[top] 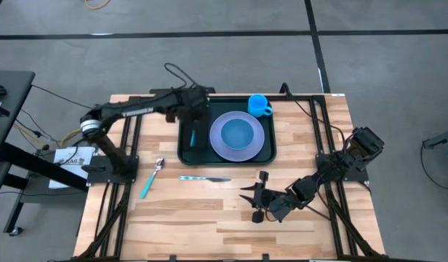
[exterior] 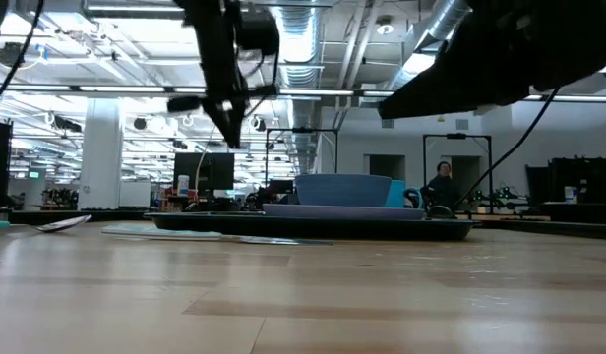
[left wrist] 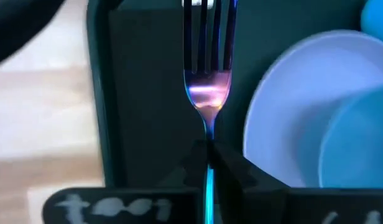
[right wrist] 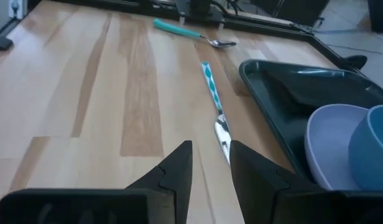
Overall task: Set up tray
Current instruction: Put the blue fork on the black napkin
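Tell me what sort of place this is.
Probably a robotics lab in an industrial hall: exposed silver ceiling ducts, a grey concrete floor, and a light wooden table flanked by black robot arms.

Right end effector (right wrist: 210, 165) fingers slightly apart above wooden desk (right wrist: 86, 93). Knife (right wrist: 214, 102) ahead, spoon (right wrist: 193, 34) beyond. Tray (right wrist: 272, 118) beside knife holds plate (right wrist: 331, 146), bowl (right wrist: 372, 149).
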Controlling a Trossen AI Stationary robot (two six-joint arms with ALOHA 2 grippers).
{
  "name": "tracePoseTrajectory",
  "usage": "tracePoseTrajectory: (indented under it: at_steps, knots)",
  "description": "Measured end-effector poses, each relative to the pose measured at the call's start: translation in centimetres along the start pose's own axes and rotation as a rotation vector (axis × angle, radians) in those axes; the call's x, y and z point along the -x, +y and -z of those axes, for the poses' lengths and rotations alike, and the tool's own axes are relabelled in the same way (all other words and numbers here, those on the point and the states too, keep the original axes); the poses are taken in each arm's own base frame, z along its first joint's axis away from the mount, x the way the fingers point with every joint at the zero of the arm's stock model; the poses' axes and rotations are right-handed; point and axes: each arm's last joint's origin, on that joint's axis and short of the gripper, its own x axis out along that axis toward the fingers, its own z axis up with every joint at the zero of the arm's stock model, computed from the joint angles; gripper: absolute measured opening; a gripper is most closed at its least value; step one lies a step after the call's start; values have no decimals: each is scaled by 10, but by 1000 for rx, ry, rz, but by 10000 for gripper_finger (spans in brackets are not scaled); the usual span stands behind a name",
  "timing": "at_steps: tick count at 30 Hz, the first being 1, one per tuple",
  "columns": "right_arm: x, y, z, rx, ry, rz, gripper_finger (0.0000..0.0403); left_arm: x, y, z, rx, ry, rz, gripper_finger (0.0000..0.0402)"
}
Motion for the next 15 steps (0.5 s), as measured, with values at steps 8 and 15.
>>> tracePoseTrajectory:
  at_steps: [8,15]
  knots:
    - [-8,-11,4,29,52,43,100,-78,16,-39,-23,147,-58,0]
    - [-16,-21,4,15,77,36,100,-98,24,-44,5,186,-106,0]
